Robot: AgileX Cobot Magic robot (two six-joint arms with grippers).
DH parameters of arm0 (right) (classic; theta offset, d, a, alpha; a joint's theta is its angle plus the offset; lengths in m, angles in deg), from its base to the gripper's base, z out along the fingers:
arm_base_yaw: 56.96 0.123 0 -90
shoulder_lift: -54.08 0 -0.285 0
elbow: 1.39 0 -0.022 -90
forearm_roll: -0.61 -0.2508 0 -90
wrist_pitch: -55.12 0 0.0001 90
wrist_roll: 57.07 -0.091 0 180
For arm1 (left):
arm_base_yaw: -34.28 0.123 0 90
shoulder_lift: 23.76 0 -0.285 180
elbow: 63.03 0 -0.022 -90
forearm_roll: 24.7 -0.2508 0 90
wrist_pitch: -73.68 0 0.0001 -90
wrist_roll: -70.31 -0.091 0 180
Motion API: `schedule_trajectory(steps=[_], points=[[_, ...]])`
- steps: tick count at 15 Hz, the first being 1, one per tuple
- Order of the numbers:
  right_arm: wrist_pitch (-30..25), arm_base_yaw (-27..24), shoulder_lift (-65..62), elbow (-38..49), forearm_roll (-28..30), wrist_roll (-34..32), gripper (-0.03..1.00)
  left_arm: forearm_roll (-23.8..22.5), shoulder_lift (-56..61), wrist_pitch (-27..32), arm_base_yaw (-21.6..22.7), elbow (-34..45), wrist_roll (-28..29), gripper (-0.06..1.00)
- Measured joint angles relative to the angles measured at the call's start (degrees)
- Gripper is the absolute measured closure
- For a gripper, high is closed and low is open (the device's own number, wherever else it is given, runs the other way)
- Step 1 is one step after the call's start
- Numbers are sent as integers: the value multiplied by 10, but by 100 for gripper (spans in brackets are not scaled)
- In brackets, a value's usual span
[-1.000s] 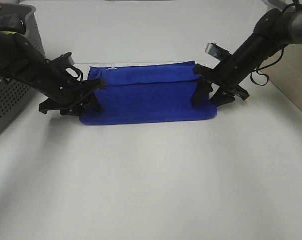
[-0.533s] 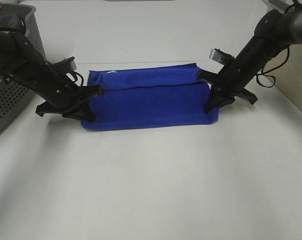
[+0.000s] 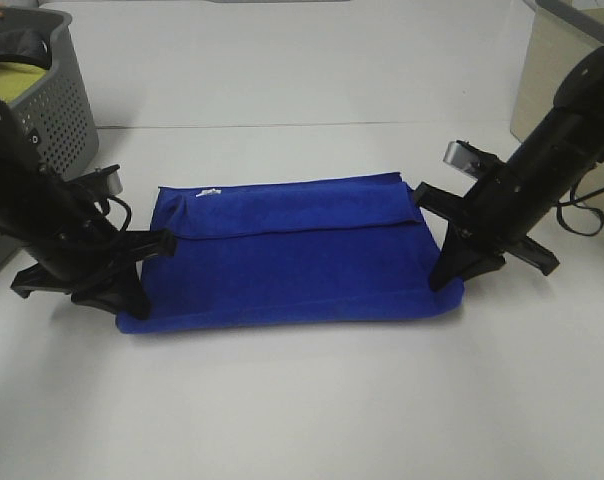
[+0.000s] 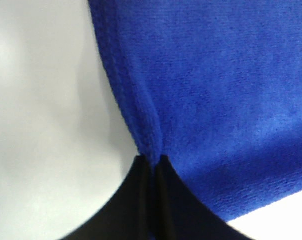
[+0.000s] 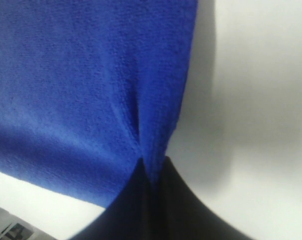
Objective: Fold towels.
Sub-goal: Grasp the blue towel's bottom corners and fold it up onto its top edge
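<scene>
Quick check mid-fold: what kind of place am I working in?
Probably a lab or test bench, not a home: a plain white table, a grey perforated basket at its left, and one blue towel lying on it.

- Left arm (image 3: pixel 27 195): enters from the far left and slopes down and inward, with the wrist low.
- Left gripper (image 3: pixel 132 306): tips point down at the near-left. Jaws are pressed flat together with no gap in the wrist view (image 4: pixel 152 167).
- Left jaws pinch a raised ridge of the towel (image 3: pixel 292 270) at its edge.
- Right arm (image 3: pixel 572 130): enters from the far right at a steeper lean, angled down and inward.
- Right gripper (image 3: pixel 445 280): tips point down at the near-right. Jaws are fully together (image 5: pixel 150 172), nipping a pucker of towel beside its edge.
- The two grippers sit at roughly the same depth, well apart, in a mirrored pose.
</scene>
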Motion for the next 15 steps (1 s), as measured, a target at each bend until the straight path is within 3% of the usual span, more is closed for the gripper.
schedule_trajectory(steps=[3,6,15], points=[[11,1,-10,30,-1,9,97,0,32,-3,0,17,-1,94],[9,1,-10,-9,-1,11,97,-2,45,-15,0,-6,14,94],[-24,1,107,-283,2,1,97,-21,-46,-30,5,-219,63,94]])
